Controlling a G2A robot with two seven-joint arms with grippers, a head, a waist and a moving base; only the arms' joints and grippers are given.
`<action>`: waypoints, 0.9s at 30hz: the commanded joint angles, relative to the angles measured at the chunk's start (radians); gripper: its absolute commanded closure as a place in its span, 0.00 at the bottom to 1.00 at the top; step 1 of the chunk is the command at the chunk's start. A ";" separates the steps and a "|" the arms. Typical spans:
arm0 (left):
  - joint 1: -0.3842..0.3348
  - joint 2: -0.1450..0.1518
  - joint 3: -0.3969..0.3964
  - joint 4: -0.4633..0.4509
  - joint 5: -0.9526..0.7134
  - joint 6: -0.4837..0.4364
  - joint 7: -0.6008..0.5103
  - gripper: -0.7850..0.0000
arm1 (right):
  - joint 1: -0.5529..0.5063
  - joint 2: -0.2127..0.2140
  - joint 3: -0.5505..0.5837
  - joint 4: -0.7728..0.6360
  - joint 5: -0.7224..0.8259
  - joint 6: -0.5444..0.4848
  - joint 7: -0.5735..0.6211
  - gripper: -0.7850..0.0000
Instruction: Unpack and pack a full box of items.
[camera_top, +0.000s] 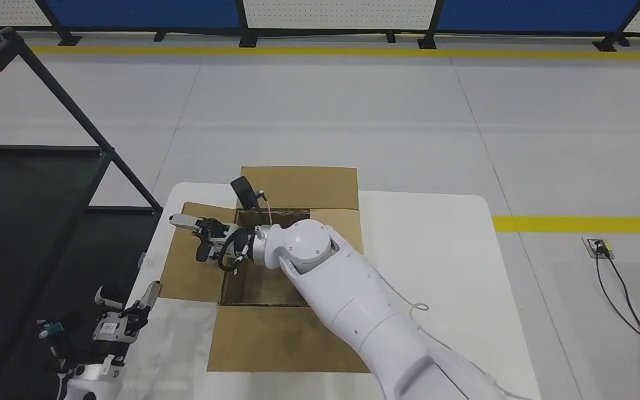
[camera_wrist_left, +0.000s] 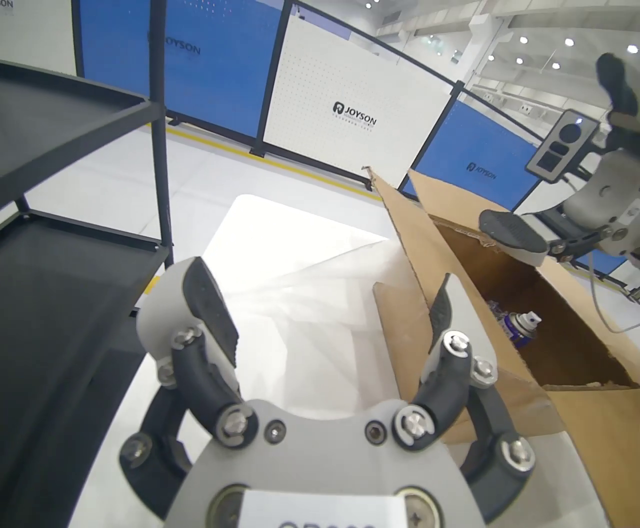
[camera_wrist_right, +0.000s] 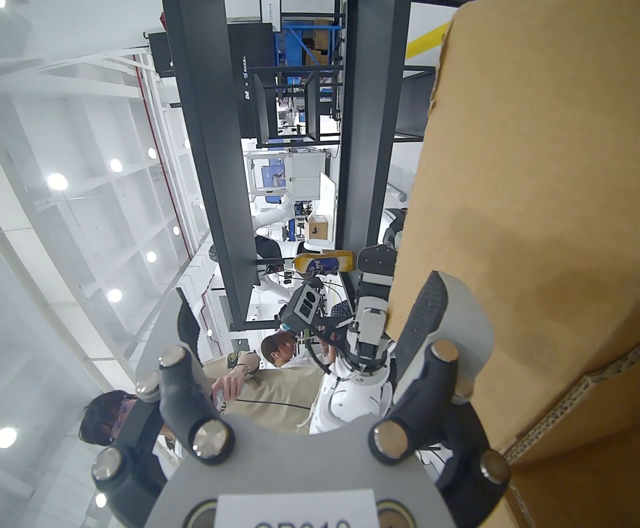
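**Top view, box:** the cardboard box (camera_top: 290, 345) sits flaps-out on the table (camera_top: 440, 260), with its dark opening near the middle of the frame.
**Top view, right gripper:** the right gripper (camera_top: 192, 234) hangs over the flap (camera_top: 185, 275) just left of the opening, so it's easily the nearer one.
**Top view, left gripper:** the left gripper (camera_top: 128, 302) is down in the lower left corner, off past the table edge and well apart from the opening.
**Left wrist view, left gripper:** spread wide, nothing in it.
**Left wrist view, spray can:** a spray can (camera_wrist_left: 520, 327) lies inside the box, right of the gripper and beyond a flap, nozzle end aimed upper right.
**Right wrist view, right gripper:** also wide open and empty. Cardboard sits right beside one finger (camera_wrist_right: 435, 310); can't tell if they touch.
**Best guess:** the right arm looks to be working on the left flap, not going in for the can.
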 joint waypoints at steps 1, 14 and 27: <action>0.018 -0.001 -0.004 -0.026 0.000 0.000 0.008 0.00 | 0.000 0.001 0.003 -0.001 -0.002 -0.002 0.002 0.00; 0.107 -0.008 -0.026 -0.147 0.009 0.000 0.066 0.00 | 0.000 0.010 0.026 -0.003 -0.016 -0.007 -0.001 0.00; 0.184 -0.015 -0.042 -0.247 0.031 -0.038 0.103 0.00 | 0.006 0.023 0.055 -0.001 -0.026 -0.015 -0.016 0.00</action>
